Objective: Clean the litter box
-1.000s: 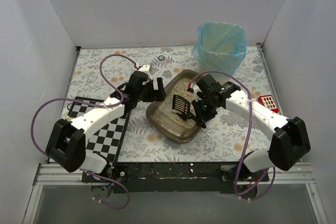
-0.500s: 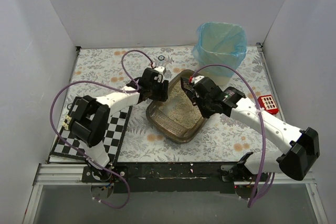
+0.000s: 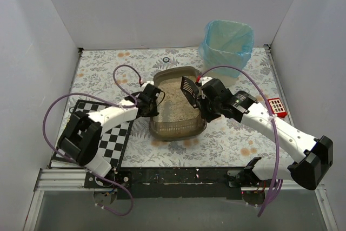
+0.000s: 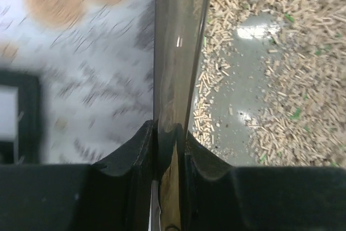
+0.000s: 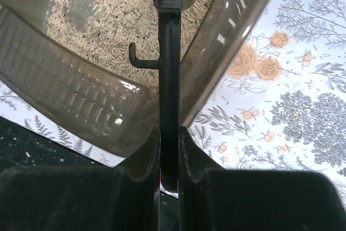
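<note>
The litter box, a dark brown translucent tray of beige pellets, sits mid-table. My left gripper is shut on its left wall; in the left wrist view the jaws pinch the thin brown wall, with litter to the right of it. My right gripper is shut on the handle of a black slotted scoop, held above the tray's right side. In the right wrist view the handle runs up from the jaws over the tray's rim.
A bin lined with a blue bag stands at the back right. A checkerboard mat lies under the left arm. A small red and white object sits at the right edge, and a small ring lies near the back wall.
The left gripper closed on the tray's left wall, and the tray turned and shifted toward the back. The right gripper lifted the scoop out of the litter, up and back.
</note>
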Tool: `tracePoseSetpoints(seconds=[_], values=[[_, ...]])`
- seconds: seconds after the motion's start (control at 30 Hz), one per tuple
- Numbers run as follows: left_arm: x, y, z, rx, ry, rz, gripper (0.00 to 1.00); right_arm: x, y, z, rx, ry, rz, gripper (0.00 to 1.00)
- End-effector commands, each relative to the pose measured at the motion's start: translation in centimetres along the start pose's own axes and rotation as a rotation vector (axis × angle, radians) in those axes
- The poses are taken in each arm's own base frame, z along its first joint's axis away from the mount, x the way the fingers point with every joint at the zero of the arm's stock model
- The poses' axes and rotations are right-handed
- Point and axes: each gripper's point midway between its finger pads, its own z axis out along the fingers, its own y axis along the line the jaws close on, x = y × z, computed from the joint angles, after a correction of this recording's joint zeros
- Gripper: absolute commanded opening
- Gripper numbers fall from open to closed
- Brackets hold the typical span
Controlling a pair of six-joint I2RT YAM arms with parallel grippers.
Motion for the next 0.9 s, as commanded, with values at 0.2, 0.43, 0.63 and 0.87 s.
tracePoseSetpoints(seconds=[0.2,0.43,0.63,0.87], values=[[8.8,2.4,-6.7,-0.211,0.167,-0.38,0.0,-2.0,4.0,-0.3,-0.206,-0.053,-0.002,0.01],[8.2,-3.6,-8.7,-0.108,0.194,-0.662,0.32,-2.5,6.0,-1.2,-0.315,-0.051,0.009,0.01],[6.1,-5.7,-9.8,-0.083,0.145,-0.539,0.89,-0.6,5.7,-0.9,-0.306,-0.002,0.055,0.01],[-0.7,-1.1,-15.5,-0.198,-0.143,-0.376,0.98,2.0,4.2,-1.9,-0.267,0.012,0.077,0.01]])
